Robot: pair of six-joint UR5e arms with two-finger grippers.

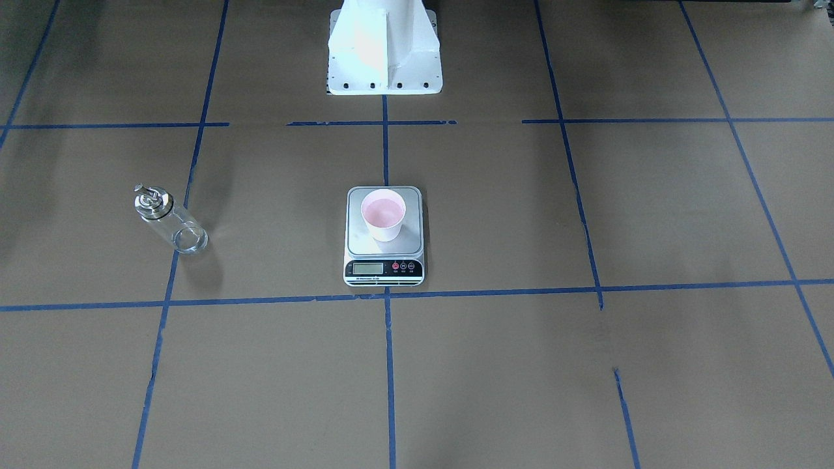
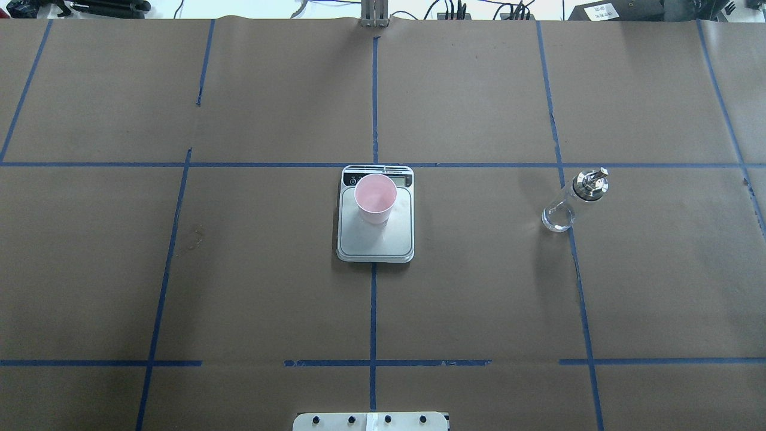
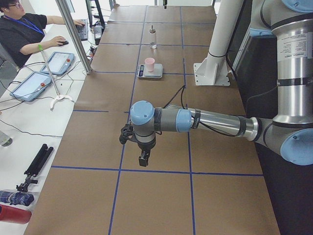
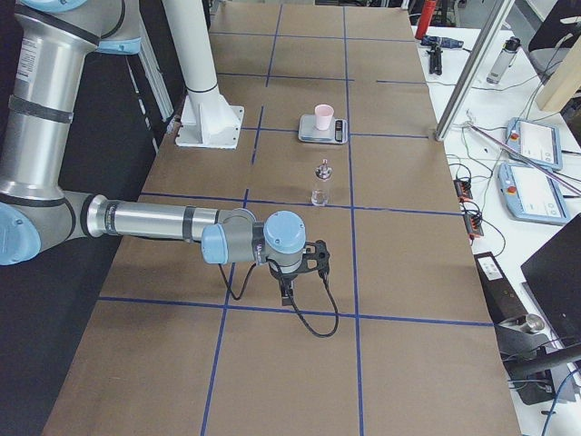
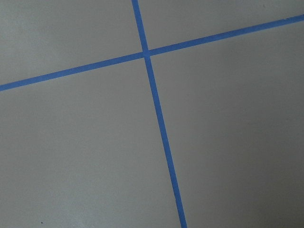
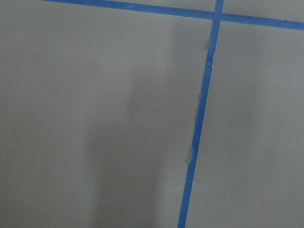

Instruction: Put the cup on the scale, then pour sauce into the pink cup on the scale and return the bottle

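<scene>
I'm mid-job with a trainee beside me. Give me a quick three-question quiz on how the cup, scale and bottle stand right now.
1. True or false: the cup stands on the scale.
2. On which side of the scale is the bottle? A) the robot's left B) the robot's right C) on the platform
3. Fill in: the bottle is standing ____, not lying down.

Key: 1 true; 2 B; 3 upright.
</scene>
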